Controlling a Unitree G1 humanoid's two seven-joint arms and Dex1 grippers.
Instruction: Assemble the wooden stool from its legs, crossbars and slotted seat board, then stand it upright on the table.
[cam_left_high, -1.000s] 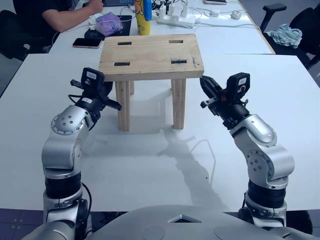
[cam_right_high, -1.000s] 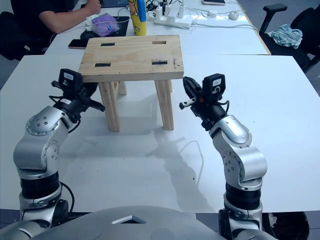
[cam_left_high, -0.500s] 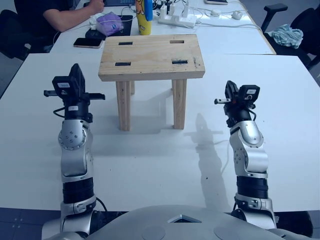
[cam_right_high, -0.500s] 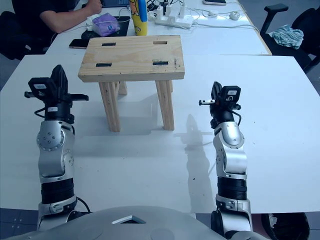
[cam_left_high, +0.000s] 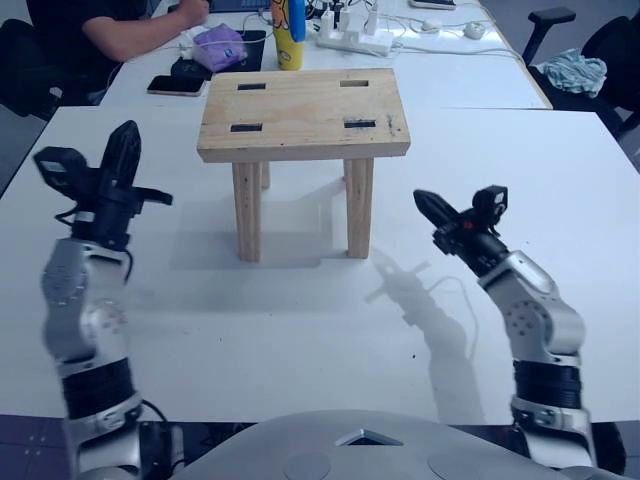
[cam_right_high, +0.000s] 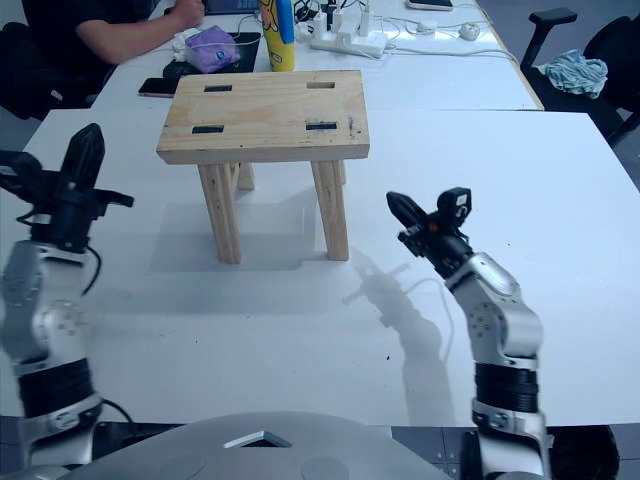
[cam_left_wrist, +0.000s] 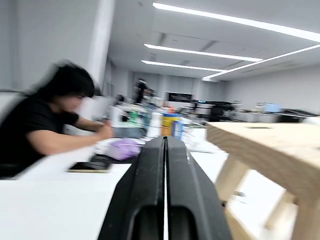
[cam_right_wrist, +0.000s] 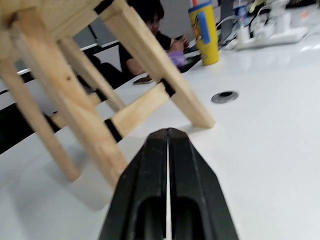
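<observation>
The wooden stool (cam_left_high: 303, 112) stands upright on the white table (cam_left_high: 300, 330), its slotted seat board on top and its legs (cam_left_high: 246, 212) and crossbar (cam_right_wrist: 137, 111) joined below. My left gripper (cam_left_high: 124, 147) is raised off to the stool's left, shut and empty, clear of the wood. My right gripper (cam_left_high: 428, 206) hovers low to the stool's right, shut with nothing in it, its tip pointing toward the stool's front right leg (cam_left_high: 358, 206). In the wrist views both pairs of fingers (cam_left_wrist: 165, 165) (cam_right_wrist: 168, 150) lie pressed together.
Behind the stool stand a yellow bottle (cam_left_high: 287, 33), a power strip (cam_left_high: 352, 40), a purple pouch (cam_left_high: 219, 45) and a phone (cam_left_high: 175, 86). A person in black sits at the far left table edge. A round cable hole (cam_right_wrist: 224, 96) lies in the table surface.
The left arm has drawn back from the stool and swung outward. The left gripper rose and went left; the right one dropped lower, tilting toward the stool. The stool kept still.
</observation>
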